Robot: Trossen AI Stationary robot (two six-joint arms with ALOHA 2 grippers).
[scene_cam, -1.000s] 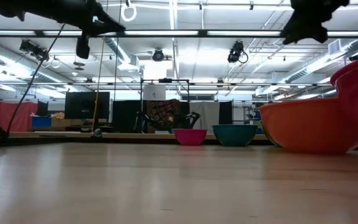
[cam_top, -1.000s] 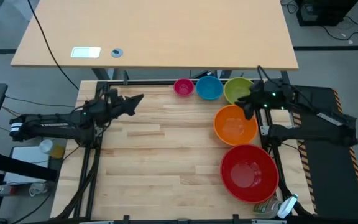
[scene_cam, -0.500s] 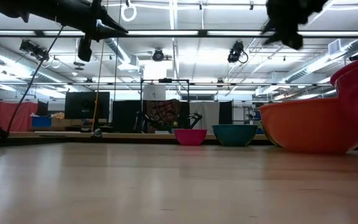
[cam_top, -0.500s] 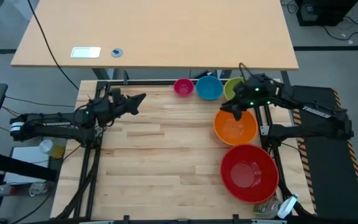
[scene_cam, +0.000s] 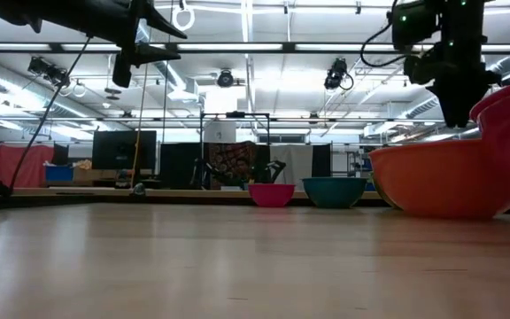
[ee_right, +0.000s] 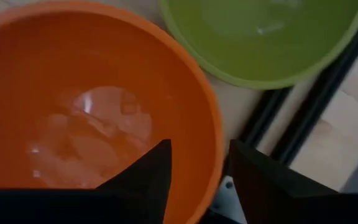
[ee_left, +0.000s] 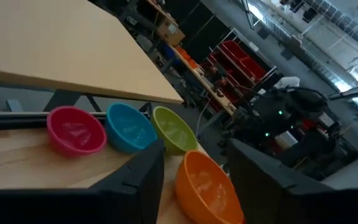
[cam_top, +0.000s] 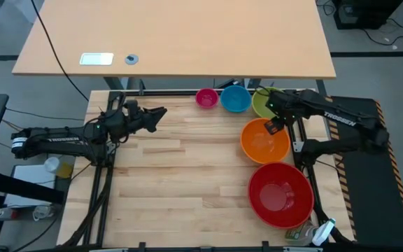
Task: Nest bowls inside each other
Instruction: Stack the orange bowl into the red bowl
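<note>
Five bowls stand upright on the wooden table (cam_top: 173,182). Pink (cam_top: 206,98), blue (cam_top: 235,99) and green (cam_top: 261,103) line the far edge. Orange (cam_top: 264,141) and red (cam_top: 280,194) sit along the right side. My right gripper (ee_right: 197,180) points down above the orange bowl's far right rim (ee_right: 213,155). It is open, one finger over the bowl's inside and one outside, and in the low view it (scene_cam: 457,120) hangs clear above the rim. My left gripper (cam_top: 161,112) hovers level at the far left, open and holding nothing, pointing toward the bowls.
A black frame rail (ee_right: 303,118) runs close beside the orange and green bowls at the table's right edge. A larger tan table (cam_top: 173,35) lies beyond the far edge, with a white card (cam_top: 96,59) on it. Bare wood stretches across the table's middle and near left.
My right gripper has tipped from a slant to pointing down. It has sunk toward the orange bowl's far right rim. My left gripper has stayed in place and opened its fingers. No bowl has moved.
</note>
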